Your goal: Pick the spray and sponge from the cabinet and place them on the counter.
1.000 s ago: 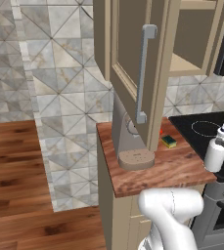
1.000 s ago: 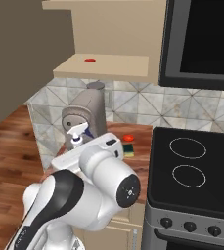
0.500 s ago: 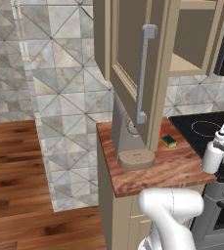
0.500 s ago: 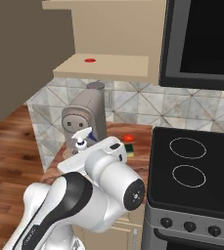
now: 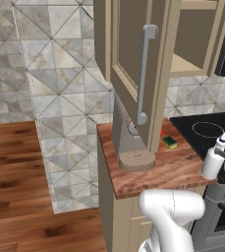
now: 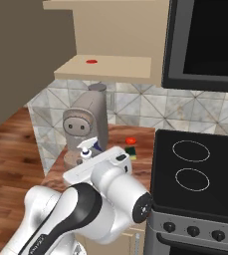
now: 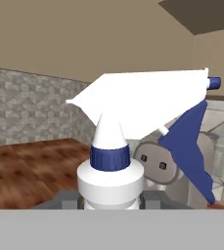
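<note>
**Spray bottle in the gripper, low over the front of the desk**

The spray bottle (image 7: pixel 116 146) sits upright in the gripper (image 7: pixel 111 197), whose two dark fingers close on its round white body just under the blue collar. The white trigger head points toward 3 o'clock in the hand view, with the blue lever hanging at 4 o'clock. In the left base view the bottle (image 5: pixel 215 158) is at the desk's (image 5: pixel 153 172) front corner, next to the black stovetop (image 5: pixel 207 130); whether its base touches the wood yet I cannot tell.

It looks like a light, stiff plastic bottle, smooth and probably a little slippery. The top-heavy trigger head could tip it if let go at a tilt. The hold on the wide body below the neck seems the soundest place; the nozzle and lever are thin and poor to grab.

The sponge (image 5: pixel 170 142) lies flat on the desk at 10 o'clock from the bottle in the left base view, with a small red thing (image 6: pixel 130 141) just behind it. The grey coffee machine (image 6: pixel 85 127) stands at 10 o'clock, under the open cabinet (image 5: pixel 133 59).
</note>
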Tool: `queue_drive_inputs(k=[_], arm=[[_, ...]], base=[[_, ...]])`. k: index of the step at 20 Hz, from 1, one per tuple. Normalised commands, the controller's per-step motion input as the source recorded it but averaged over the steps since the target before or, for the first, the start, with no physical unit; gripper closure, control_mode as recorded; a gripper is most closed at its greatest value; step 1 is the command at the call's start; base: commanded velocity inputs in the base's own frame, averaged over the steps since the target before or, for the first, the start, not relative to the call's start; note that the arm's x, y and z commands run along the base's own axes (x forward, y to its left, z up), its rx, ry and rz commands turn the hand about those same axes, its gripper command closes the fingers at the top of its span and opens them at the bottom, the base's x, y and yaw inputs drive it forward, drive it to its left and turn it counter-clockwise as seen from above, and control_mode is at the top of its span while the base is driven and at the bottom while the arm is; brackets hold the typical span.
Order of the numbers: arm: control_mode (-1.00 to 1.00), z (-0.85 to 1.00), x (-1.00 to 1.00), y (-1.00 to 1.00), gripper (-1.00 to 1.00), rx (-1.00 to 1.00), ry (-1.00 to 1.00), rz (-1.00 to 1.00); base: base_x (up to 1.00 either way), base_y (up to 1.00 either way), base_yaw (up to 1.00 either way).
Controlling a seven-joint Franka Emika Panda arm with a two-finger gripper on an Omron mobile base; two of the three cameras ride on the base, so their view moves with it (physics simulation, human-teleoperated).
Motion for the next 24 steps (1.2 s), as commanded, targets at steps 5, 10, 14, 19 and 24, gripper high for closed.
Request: queue_drive_inputs(k=[5, 10, 14, 19, 24], arm=[[-1.0, -0.14, 0.0, 0.0, 1.0, 0.05, -0.01, -0.02], [-1.0, -0.09, 0.01, 0.0, 1.0, 0.02, -0.02, -0.04], [-1.0, -0.08, 0.06, 0.0, 1.0, 0.0, -0.01, -0.06], [-1.0, -0.08, 0.09, 0.0, 1.0, 0.0, 0.0, -0.07], [-1.0, -0.08, 0.13, 0.0, 1.0, 0.0, -0.01, -0.06]], base=[[0.0, 0.0, 0.0], [0.0, 0.0, 0.0], [0.0, 0.0, 0.0], [0.0, 0.0, 0.0], [0.0, 0.0, 0.0]])
